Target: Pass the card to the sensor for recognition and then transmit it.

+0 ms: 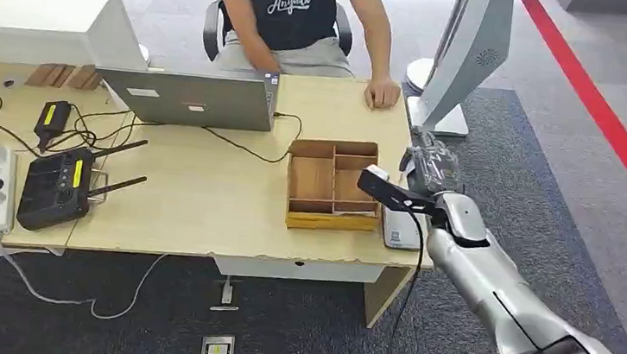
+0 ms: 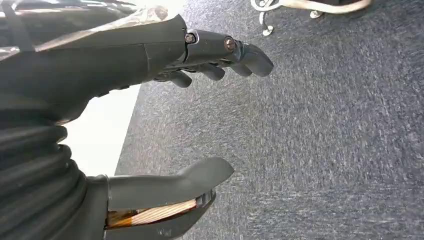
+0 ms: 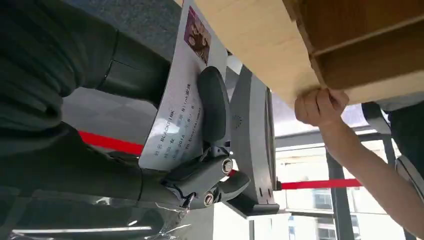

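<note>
One wooden surface (image 1: pixel 203 210) stood on dark grey carpet (image 1: pixel 553 174), a person (image 1: pixel 303 20) seated behind it. Right hand (image 1: pixel 429 166) pinched the card (image 3: pixel 175 115) beside the compartmented tray (image 1: pixel 331 183); left hand (image 2: pixel 165 100) hung spread, holding nothing.

card (image 3: pixel 176 107) | white, printed text, small photo | pinched in right hand (image 3: pixel 200 150)

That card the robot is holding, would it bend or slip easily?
The card probably flexes a little: it looks thin and slightly curved under the right robot hand. Its glossy printed face suggests it might slide if the thumb's grip loosens. Likely very light.
</note>
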Motion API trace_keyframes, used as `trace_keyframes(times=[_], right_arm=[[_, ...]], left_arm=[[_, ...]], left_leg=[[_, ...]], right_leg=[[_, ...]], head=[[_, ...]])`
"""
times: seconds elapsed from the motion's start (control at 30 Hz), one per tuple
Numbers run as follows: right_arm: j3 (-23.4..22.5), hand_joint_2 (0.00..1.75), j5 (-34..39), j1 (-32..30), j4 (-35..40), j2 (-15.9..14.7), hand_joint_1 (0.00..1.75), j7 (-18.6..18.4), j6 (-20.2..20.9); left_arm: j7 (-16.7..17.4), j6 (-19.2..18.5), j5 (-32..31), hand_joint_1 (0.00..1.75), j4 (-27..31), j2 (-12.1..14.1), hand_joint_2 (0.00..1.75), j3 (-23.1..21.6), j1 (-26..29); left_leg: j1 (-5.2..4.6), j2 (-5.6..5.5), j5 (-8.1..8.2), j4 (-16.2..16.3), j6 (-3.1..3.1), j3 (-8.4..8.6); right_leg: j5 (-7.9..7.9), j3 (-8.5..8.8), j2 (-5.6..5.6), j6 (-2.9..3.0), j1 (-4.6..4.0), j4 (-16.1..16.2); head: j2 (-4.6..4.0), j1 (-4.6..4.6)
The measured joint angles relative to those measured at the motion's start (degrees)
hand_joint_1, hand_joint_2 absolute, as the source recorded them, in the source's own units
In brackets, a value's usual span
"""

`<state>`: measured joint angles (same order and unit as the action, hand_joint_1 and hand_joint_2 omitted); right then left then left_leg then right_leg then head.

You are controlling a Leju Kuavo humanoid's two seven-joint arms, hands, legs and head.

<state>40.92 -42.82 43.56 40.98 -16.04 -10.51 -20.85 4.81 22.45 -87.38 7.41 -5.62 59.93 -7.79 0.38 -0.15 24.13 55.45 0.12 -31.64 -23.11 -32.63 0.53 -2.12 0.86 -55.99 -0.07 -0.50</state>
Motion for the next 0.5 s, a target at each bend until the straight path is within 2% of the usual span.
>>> trace_keyframes(times=[0.5], right_arm=[[0.39, 1.75, 1.94, -0.82, -5.31, 1.81, 1.75, 1.42, -0.63]], left_arm=[[0.50, -0.13, 0.28, 0.00, 0.00, 0.00, 1.75, 1.07, -0.08]], left_leg=[[0.00, 0.01, 0.00, 0.00, 0.00, 0.00]], right_leg=[[0.00, 0.00, 0.00, 0.00, 0.00, 0.00]], head=[[0.00, 0.00]])
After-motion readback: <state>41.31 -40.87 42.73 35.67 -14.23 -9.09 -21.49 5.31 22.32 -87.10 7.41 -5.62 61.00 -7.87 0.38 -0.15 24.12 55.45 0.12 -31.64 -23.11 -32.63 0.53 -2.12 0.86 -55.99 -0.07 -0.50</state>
